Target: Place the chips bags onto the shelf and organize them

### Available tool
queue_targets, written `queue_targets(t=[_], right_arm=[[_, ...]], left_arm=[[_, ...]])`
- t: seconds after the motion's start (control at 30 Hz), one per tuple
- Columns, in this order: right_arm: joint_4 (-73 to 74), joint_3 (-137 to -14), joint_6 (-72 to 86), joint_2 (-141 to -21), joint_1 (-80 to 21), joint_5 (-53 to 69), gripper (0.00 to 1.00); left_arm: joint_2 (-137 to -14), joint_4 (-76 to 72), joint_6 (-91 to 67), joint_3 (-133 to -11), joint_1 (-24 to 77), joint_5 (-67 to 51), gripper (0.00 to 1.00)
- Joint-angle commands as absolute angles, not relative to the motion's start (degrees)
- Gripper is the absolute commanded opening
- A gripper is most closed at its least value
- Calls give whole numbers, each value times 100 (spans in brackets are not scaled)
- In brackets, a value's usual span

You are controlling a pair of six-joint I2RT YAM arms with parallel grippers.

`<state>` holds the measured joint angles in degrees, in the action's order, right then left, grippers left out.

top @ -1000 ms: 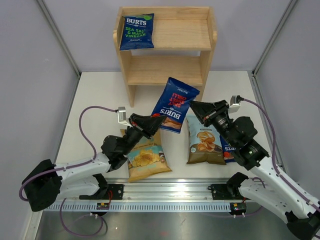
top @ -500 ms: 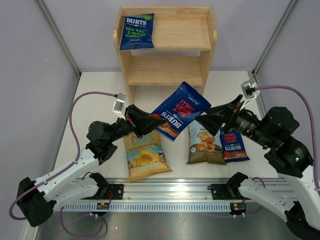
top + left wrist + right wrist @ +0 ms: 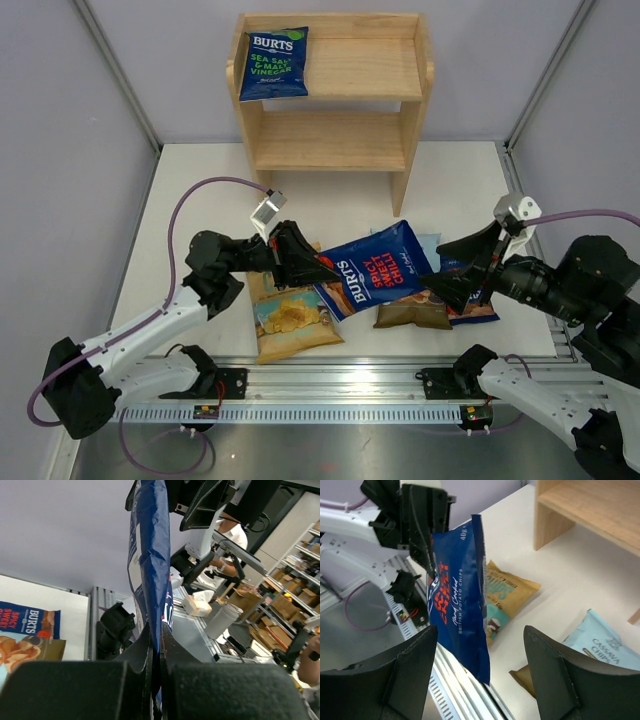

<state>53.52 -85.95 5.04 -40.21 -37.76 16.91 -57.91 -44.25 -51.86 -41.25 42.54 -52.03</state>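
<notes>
Top external view: white desk [image 3: 200, 190]; light-wood two-tier shelf [image 3: 335, 140] at its far edge, lower tier bare.
Tan-yellow bag [image 3: 290, 320] flat on the desk by the left arm; light-blue and brown bag [image 3: 410, 312] flat beside it, partly covered.
Small dark-blue bags, three: top-tier bag [image 3: 274, 63] propped at the left end of the upper tier; held bag [image 3: 378, 275] in the air above the two large ones, well apart from the shelf; third small bag [image 3: 470, 305] on the desk, half hidden under the right arm.
Left claw [image 3: 318, 268] clenched on one edge of the held bag, foil pinched thin between the fingers in the wrist view; right claw [image 3: 447, 283] released, fingers spread, the bag's free end between them.

Risk, my judgement: one edge pinch on slick, crinkly foil; the bag could swing or slide out on the way to the shelf; its loose end could catch a side panel or the right claw.

Writing: top-tier bag "BURTS SEA SALT & MALT VINEGAR"; held bag "BURTS SPICY SWEET CHILLI", "BRITISH POTATO CHIPS", "40g"; light-blue bag "CASSAVA CHIPS".
</notes>
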Motion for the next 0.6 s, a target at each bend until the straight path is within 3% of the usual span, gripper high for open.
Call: queue_targets(t=[0.0, 0.17, 0.37, 0.4, 0.47, 0.5, 0.57], right_arm=[[5266, -8482, 360, -4385, -3779, 2671, 76], [4563, -8148, 948, -4526, -3779, 3478, 68], [4526, -8104, 1081, -4641, -3779, 3596, 37], [4552, -8121, 1081, -4623, -3779, 3516, 34], [4570, -8130, 1116, -4562, -3779, 3315, 25], [4562, -8130, 1151, -4553, -3779, 3209, 22], [4448, -8104, 1300, -4492, -3779, 2989, 18]], left_arm=[[-5897, -5194, -5712, -4456, 4254, -5668, 0], [-6020, -5897, -6178, -4403, 4271, -5897, 0], [-6003, -5530, -5942, -4473, 4263, -5889, 1], [-5968, -5119, -5828, -4508, 4245, -5845, 5], [-5828, -4451, -5293, -4648, 4210, -5530, 22], [-5766, -3751, -4873, -4702, 4201, -5354, 23], [-5617, -3394, -4711, -4755, 4201, -4827, 38]])
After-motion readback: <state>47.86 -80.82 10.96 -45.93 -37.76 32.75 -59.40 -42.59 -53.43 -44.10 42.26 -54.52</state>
